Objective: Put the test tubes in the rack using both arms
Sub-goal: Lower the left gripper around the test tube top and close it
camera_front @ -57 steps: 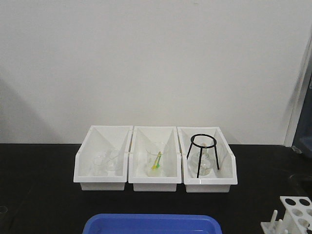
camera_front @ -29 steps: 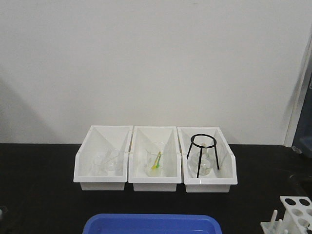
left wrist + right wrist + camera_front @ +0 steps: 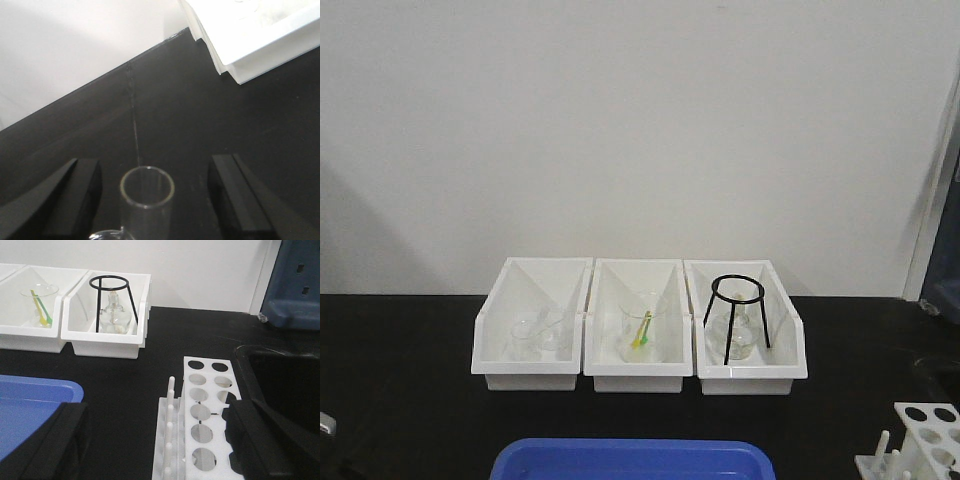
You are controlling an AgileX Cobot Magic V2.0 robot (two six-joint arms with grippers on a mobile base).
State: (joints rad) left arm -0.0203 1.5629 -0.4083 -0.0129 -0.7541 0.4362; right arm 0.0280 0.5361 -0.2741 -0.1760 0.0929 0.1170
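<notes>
In the left wrist view a clear glass test tube (image 3: 147, 188) stands with its open mouth up between my left gripper's (image 3: 155, 200) wide-open fingers (image 3: 75, 195), touching neither. Another piece of glass shows at the bottom edge beside it. In the right wrist view the white rack (image 3: 205, 415) with round empty holes and a row of pegs (image 3: 170, 425) lies under my open right gripper (image 3: 155, 445); its right finger (image 3: 260, 440) overlaps the rack's right side. The rack also shows at the bottom right of the front view (image 3: 928, 440). No tube shows in the rack.
Three white open bins (image 3: 638, 375) stand in a row on the black table, holding glassware and a black ring tripod (image 3: 735, 315). A blue tray (image 3: 630, 460) lies at the front. A black basin (image 3: 280, 375) lies right of the rack.
In the front view a small grey part has come into sight at the bottom-left edge. The bins, tray and rack have not moved.
</notes>
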